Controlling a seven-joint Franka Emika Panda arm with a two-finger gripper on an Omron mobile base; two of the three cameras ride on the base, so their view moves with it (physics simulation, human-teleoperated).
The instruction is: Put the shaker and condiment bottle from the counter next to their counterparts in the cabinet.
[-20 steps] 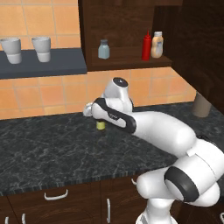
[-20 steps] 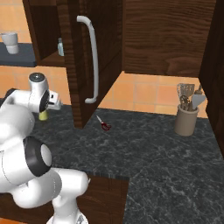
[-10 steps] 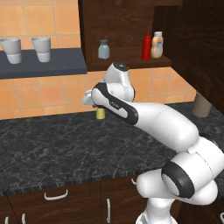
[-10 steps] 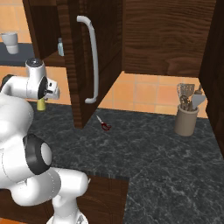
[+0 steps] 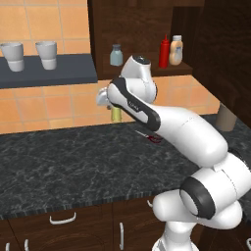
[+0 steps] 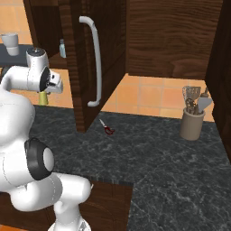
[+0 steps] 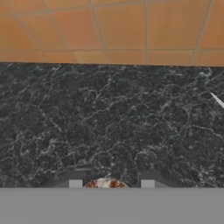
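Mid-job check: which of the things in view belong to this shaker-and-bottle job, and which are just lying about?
Job:
- shaker, in the gripper, above the counter
- condiment bottle, in the cabinet
- grey-blue shaker
- tan bottle

Lying about:
- two cups
- scissors
- utensil holder

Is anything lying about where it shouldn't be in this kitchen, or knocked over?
One thing stands out: a small pair of red-handled scissors lies loose on the counter just past the open cabinet door, rather than in the utensil holder. Nothing looks spilled or tipped; the bottles on the shelf stand upright.
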